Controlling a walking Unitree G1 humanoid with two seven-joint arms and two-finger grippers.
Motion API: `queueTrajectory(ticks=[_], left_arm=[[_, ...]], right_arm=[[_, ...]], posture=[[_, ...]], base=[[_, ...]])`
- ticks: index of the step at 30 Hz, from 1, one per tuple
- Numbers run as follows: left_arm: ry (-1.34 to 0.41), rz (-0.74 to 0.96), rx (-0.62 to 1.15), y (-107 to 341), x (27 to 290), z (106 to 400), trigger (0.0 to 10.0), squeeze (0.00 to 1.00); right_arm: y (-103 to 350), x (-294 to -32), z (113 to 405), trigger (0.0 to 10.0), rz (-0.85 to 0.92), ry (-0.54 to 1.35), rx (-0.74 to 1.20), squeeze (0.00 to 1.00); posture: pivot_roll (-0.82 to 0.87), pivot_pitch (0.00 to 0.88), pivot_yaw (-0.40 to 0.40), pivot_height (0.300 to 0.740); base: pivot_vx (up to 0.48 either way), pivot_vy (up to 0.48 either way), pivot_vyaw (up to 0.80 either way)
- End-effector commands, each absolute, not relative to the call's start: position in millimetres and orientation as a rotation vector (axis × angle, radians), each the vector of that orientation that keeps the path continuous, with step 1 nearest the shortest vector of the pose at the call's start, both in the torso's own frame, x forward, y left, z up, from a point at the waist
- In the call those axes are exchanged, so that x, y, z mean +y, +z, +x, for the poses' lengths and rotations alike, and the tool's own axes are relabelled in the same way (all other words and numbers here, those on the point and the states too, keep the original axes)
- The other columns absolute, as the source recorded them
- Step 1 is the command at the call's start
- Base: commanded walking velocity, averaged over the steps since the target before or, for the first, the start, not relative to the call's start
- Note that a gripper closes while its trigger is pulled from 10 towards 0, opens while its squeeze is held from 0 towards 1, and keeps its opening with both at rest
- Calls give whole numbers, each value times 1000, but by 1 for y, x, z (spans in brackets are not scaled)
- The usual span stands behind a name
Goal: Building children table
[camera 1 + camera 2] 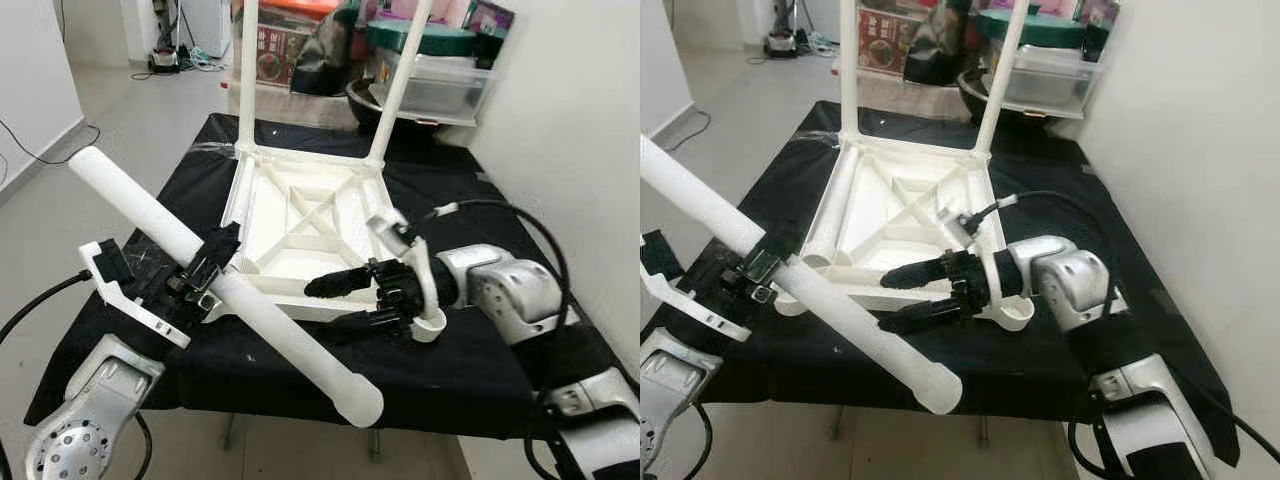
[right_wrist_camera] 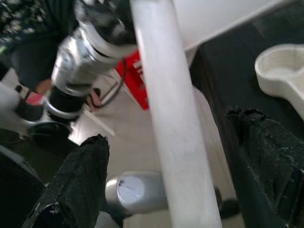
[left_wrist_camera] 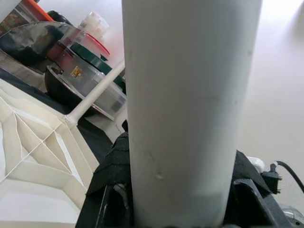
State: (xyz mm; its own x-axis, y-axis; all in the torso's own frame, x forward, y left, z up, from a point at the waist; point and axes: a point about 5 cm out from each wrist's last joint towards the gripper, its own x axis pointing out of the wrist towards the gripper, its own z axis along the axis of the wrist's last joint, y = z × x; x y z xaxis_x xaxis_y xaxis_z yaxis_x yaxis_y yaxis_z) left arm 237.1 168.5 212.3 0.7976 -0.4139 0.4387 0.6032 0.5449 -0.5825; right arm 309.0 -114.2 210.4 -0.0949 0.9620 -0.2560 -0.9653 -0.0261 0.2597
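The white children's tabletop (image 1: 300,215) lies upside down on the black-covered table (image 1: 460,370). Two white legs (image 1: 247,70) (image 1: 400,80) stand upright in its far corners. My left gripper (image 1: 215,265) is shut on a third long white leg (image 1: 250,300), holding it at a slant across the tabletop's near left corner; one end is near the table's front edge. My right gripper (image 1: 322,305) is open beside the near right corner socket (image 1: 430,325), fingertips pointing at the held leg (image 2: 171,118), which crosses just beyond the black fingers (image 2: 80,185). The left wrist view shows the leg (image 3: 190,104) clamped between the fingers (image 3: 109,175).
A clear storage bin with a green lid (image 1: 430,70) and other boxes stand behind the table. A white wall (image 1: 580,120) runs close along the right. Cables (image 1: 40,150) lie on the floor at the left. The table's front edge (image 1: 440,425) is close to me.
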Motion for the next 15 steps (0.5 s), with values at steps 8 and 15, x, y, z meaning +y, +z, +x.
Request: queueTrajectory(ticks=[8,15], left_arm=[[-669,-783,-269,215,156,237,0,0],[-690,-779,-259,215,152,240,0,0]], right_arm=[[191,-90,314,10000,-127,1472,481,0],[186,-73,301,10000,-116,1533,511,0]], posture=[[74,0,-134,740],[73,0,-130,740]], base=[[0,0,0],[0,0,0]])
